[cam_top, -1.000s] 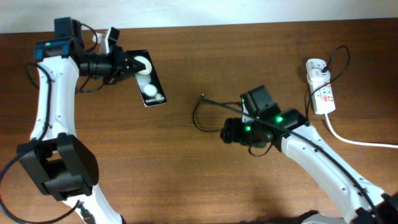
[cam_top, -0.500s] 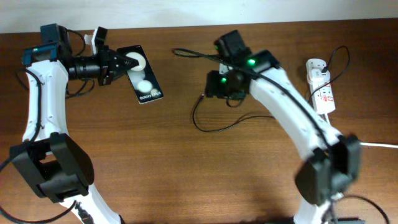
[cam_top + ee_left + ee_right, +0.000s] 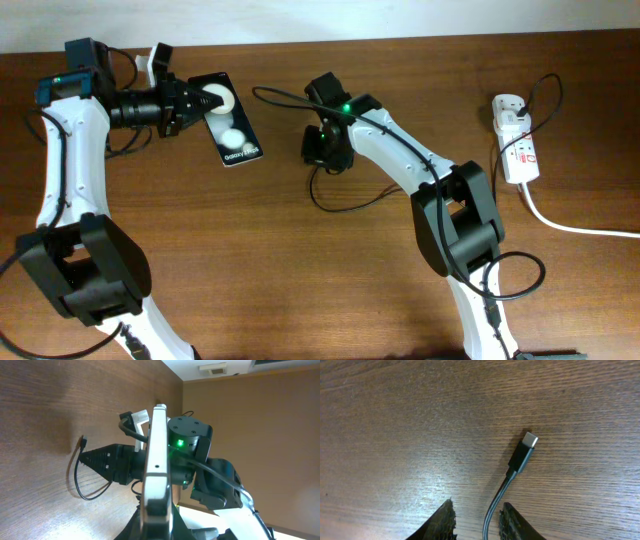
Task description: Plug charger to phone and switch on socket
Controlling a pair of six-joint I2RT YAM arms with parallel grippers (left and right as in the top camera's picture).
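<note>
The phone (image 3: 231, 126) is a black slab with two white round shapes, held off the table at the far left by my left gripper (image 3: 211, 102), which is shut on its upper end. In the left wrist view the phone (image 3: 157, 455) shows edge-on between the jaws (image 3: 158, 522). The charger's thin black cable (image 3: 345, 206) loops on the table mid-frame. My right gripper (image 3: 320, 157) hangs over its plug end. In the right wrist view the open fingers (image 3: 477, 522) straddle the cable, and the plug tip (image 3: 525, 449) lies flat on the wood just ahead.
The socket, a white power strip (image 3: 519, 150) with red markings, lies at the far right. A white adapter (image 3: 508, 107) is plugged into its far end, and a thick white cord (image 3: 570, 227) runs off to the right. The black cable runs from the adapter behind my right arm.
My right arm has swung from the lower middle up and left, and now sits over the cable's plug end. My left gripper shifted slightly up-left with the phone, then held still.
</note>
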